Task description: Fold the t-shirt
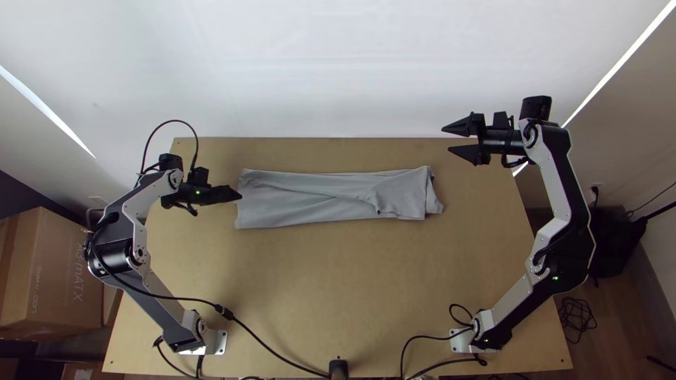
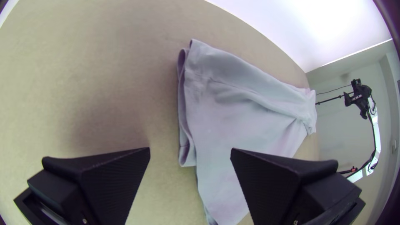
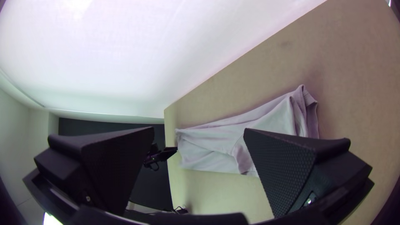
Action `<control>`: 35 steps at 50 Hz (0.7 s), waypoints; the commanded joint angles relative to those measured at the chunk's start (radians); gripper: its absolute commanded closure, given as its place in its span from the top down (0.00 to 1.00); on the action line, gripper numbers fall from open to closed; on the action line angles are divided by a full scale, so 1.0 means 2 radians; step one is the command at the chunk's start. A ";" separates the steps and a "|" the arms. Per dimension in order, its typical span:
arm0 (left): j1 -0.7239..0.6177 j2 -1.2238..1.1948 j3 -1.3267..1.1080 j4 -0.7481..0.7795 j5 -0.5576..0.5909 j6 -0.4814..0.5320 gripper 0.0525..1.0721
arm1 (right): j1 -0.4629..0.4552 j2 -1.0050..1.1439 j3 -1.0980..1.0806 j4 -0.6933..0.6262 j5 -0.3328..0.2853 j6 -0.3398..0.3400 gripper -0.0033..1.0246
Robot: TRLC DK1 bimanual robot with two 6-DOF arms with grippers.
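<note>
Looking across from the near side of the table, I meet the arms' bases first, the left one and the right one, and then bare wood. Beyond that lies the t-shirt, a long narrow strip running crosswise toward the far edge. I'd say the lengthwise folding is done and what's left is shortening it end to end. The left gripper is right by the strip's left end, its fingers parted; I can't tell whether they touch the cloth. The next move, I reckon, is to get all the layers at that end between them, lift and carry it over toward the other end. Farther off, the right gripper hangs open beyond the right end, well away from the fabric.

From above, that left end looks like one plain edge, but the left wrist view shows the stacked layers there, slightly gaping, so a shallow pinch might miss some. The right wrist view looks into the right end, where the layers sit unevenly behind a turned-over flap. Past everything rises the white wall.
</note>
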 commanded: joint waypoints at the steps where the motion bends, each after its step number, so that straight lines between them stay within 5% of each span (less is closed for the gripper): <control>1: -0.024 0.015 0.002 -0.004 0.002 -0.001 0.95 | -0.003 -0.013 0.001 -0.002 -0.008 0.012 0.96; 21: -0.150 0.033 0.016 0.052 -0.018 -0.096 0.92 | 0.005 -0.024 0.004 -0.002 -0.008 0.023 0.96; 26: -0.156 0.032 0.011 0.070 -0.040 -0.116 0.66 | 0.005 -0.032 -0.005 -0.002 -0.008 0.022 0.96; 32: -0.146 0.013 -0.012 0.110 -0.044 -0.127 0.05 | 0.003 -0.040 -0.017 -0.002 -0.007 0.020 0.96; 35: -0.133 0.000 -0.029 0.128 -0.044 -0.127 0.03 | 0.002 -0.044 -0.024 -0.002 -0.007 0.017 0.96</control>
